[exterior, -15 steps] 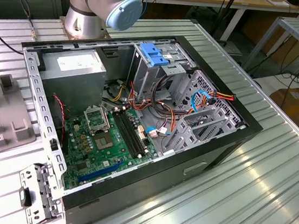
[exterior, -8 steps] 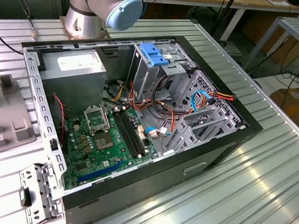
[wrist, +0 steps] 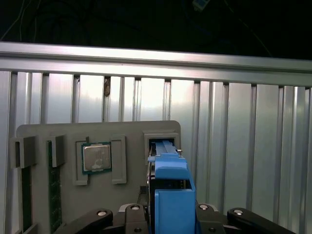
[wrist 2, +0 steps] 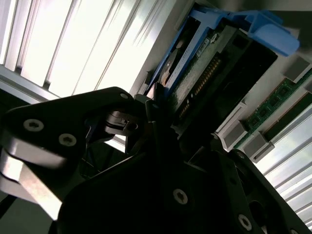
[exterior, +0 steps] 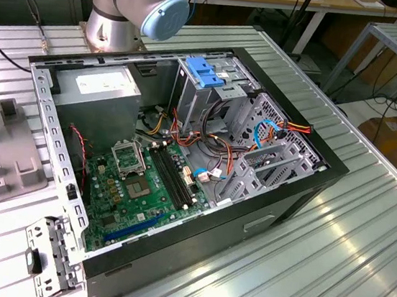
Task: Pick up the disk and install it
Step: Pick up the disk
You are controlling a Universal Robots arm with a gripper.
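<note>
In both wrist views my gripper (wrist: pixel 170 215) (wrist 2: pixel 161 109) is closed around the disk (wrist: pixel 171 187) (wrist 2: pixel 209 73), a drive clipped in a blue plastic carrier frame. Black fingers (wrist: pixel 130 214) press against both sides of the carrier. The disk stands on edge, its far end at the slot (wrist: pixel 161 141) of a grey holder plate (wrist: pixel 97 131); I cannot tell whether it still rests in that slot. The open computer case (exterior: pixel 311 178) lies on its side in the exterior view, with the metal drive cage (exterior: pixel 270 157) toward the exterior view's right.
The holder plate also carries a processor chip (wrist: pixel 96 157) and memory sticks (wrist: pixel 54 195). A blue bracket (exterior: pixel 202 71) sits atop the cage by the arm's base (exterior: pixel 115 30). Cables (exterior: pixel 258 130) cross the case interior. The ribbed aluminium table (exterior: pixel 329 266) surrounds everything.
</note>
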